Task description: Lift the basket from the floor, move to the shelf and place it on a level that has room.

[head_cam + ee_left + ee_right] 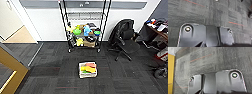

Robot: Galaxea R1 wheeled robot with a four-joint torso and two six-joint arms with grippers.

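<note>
While claw states cannot be told, basket [88,69] alone on floor [50,75], ungripped.

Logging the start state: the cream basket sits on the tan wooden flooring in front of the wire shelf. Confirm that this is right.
Not quite. In the head view the basket sits on the dark grey carpet floor, not on tan wooden flooring. It does lie in front of the wire shelf, apart from it.
</note>
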